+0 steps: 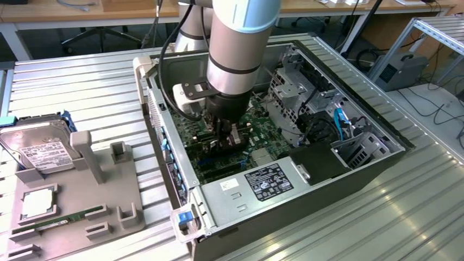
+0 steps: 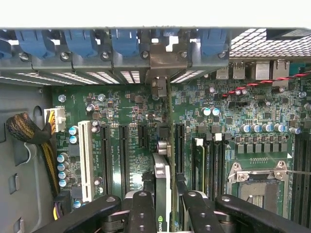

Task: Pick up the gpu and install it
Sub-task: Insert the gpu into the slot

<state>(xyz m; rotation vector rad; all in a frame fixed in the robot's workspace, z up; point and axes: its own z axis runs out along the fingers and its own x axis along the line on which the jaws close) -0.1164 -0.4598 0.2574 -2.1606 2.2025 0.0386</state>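
Gpu [image 2: 163, 179] edge-on in tool [image 2: 163, 213] over motherboard [image 2: 121, 109], slots [image 2: 124, 155] alongside.

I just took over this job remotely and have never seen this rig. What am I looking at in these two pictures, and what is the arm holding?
The exterior view looks down on a grey robot arm reaching into an open computer case on a metal table. On the exterior view's left, a grey holder tray carries a hard drive and a RAM stick. The wrist view comes from a camera on the arm, looking past the gripper at the motherboard. The black fingers are shut on the gpu, seen edge-on, standing over the board's slots, its bracket toward the case's blue clips.
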